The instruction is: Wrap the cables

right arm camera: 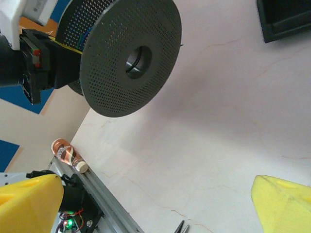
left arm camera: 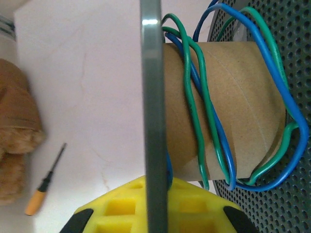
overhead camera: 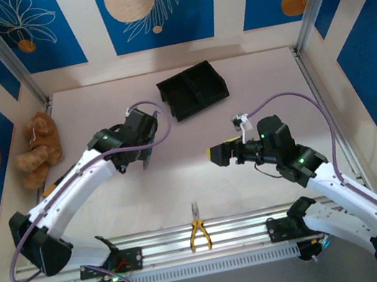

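Several cables (left arm camera: 214,136) loop the spool (right arm camera: 129,58) clenched in the left hand (left arm camera: 155,206), its axis pointing toward the released right hand (right arm camera: 155,204).

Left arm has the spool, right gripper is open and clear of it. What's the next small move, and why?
Probably bring the right gripper in toward the spool to take the slack. The left gripper is shut on one flange, and the cables lie loosely round the cardboard core, with a loop bulging over the perforated flange.
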